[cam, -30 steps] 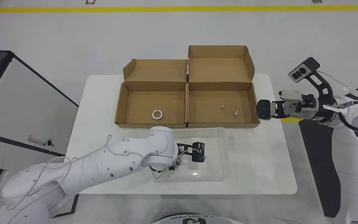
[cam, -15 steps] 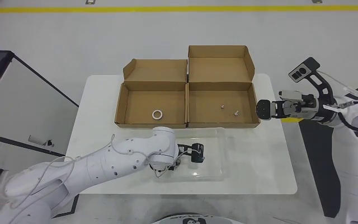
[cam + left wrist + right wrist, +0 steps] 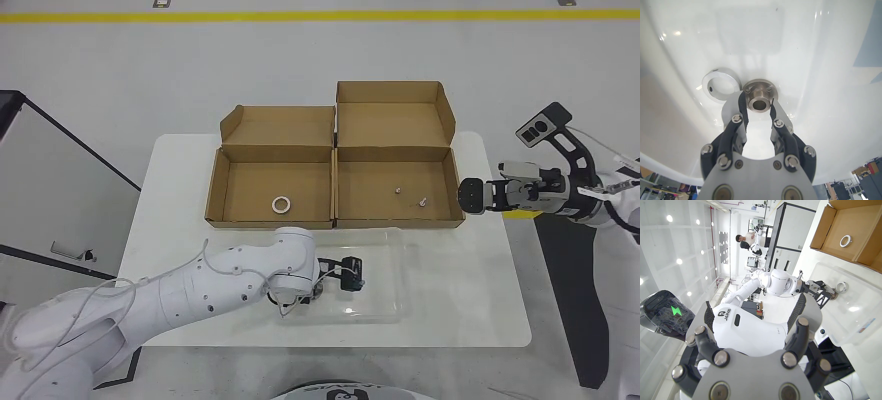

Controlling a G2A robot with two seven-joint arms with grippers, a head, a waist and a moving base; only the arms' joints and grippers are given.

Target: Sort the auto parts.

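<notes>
White worktop point(image 3: 480, 290) on a pale floor. Top view: two open cardboard boxes sit side by side at the far side, the left box point(image 3: 213, 190) holding one silver ring point(image 3: 282, 205), the right box point(image 3: 392, 115) holding a couple of tiny fasteners point(image 3: 422, 199). A clear plastic tray point(image 3: 385, 300) lies just in front of them. The left claw point(image 3: 352, 273) is down inside the tray, and the right claw point(image 3: 468, 195) hangs just beside the right box's outer wall. Left wrist view: the pads point(image 3: 743, 108) sit on either side of the raised hub of a bronze-coloured flanged bushing point(image 3: 759, 92). Both are still open around it, so the left claw is not yet clamped on the hub. The flange faces the tray floor; it is not lifted off yet. An aluminium shaft collar point(image 3: 728, 74) lies on the tray floor just beside the flange, outside the claw and close to one finger. Right wrist view: the right claw is spread wide with nothing between its fingers. Farther off, the left claw is around the bushing in the tray, with the collar next to it and the ring in the left box. Step in hand looks like the pick of the bushing, with the grasp not yet made. The next move calls for closing on the hub, then a straight lift that does not nudge the collar, then clearing the tray wall toward a box. Which box is meant for it cannot be judged from here.
</notes>
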